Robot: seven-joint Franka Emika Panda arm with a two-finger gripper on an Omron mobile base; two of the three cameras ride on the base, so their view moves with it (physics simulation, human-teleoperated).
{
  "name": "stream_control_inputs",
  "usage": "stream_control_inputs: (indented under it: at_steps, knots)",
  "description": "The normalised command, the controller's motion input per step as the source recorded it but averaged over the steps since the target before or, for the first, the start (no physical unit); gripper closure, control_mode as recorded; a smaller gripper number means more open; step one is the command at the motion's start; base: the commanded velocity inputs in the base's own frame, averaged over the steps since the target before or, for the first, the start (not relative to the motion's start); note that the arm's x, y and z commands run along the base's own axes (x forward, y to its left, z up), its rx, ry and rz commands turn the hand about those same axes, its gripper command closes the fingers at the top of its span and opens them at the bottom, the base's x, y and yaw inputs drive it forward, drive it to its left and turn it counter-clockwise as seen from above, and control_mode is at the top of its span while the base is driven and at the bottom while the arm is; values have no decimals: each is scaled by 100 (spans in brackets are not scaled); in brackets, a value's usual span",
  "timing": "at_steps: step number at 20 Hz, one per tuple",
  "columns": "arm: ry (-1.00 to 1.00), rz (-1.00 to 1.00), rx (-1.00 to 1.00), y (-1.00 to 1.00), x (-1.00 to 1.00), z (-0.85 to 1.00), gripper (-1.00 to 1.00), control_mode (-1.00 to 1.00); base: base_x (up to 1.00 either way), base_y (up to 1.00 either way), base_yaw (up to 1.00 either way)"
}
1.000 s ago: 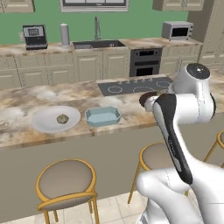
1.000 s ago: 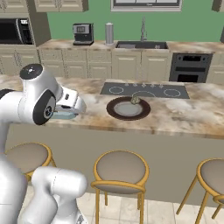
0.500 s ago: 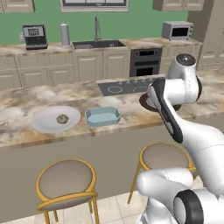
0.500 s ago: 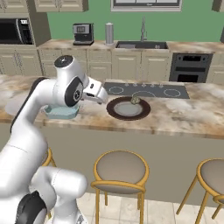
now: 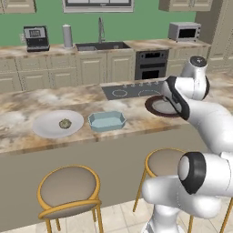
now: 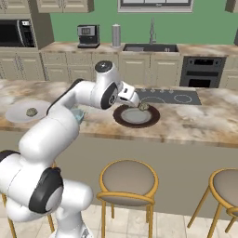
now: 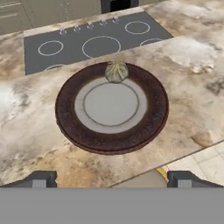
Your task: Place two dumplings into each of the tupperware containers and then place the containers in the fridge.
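Observation:
My gripper [image 7: 111,178] is open, hovering well above and short of a round dark brown plate [image 7: 70,127] on the island counter. One tan dumpling [image 7: 116,71] lies at that plate's far rim, also seen as dumpling [image 6: 143,106] beyond the gripper [image 6: 135,100]. Further left, a second dumpling [image 5: 65,123] rests on a round white plate [image 5: 45,127]. A pale blue tupperware container [image 5: 107,121] sits between the two plates with nothing in it. My arm partly covers the brown plate [image 5: 157,108] in the left base view. The fridge is out of view.
A black cooktop [image 7: 94,41] is set into the island right behind the brown plate. Round stools [image 6: 128,179] stand along the island's near side. The back counter carries a sink [image 5: 100,45], a coffee machine [image 5: 36,37] and a microwave [image 5: 184,31], with a built-in oven [image 5: 150,63].
The arm has swung right from in front of the counter and stretched out toward the dark brown plate. The jaws stayed open. Plates, container and dumplings have not moved.

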Motion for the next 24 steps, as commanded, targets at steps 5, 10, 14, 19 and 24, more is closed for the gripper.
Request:
stream_control_inputs:
  at_steps: [5,10,14,19,24]
  knots:
    - [-2,0,0,-16,57,-27,-100,-100,0,0,0]
    - [0,0,0,-17,67,-16,-100,-100,0,0,0]
    - [2,0,3,-36,56,-11,-100,-100,0,0,0]
    - [3,0,2,-20,55,-24,-100,-100,0,0,0]
    - [4,0,0,-2,41,-35,-100,-100,0,0,0]
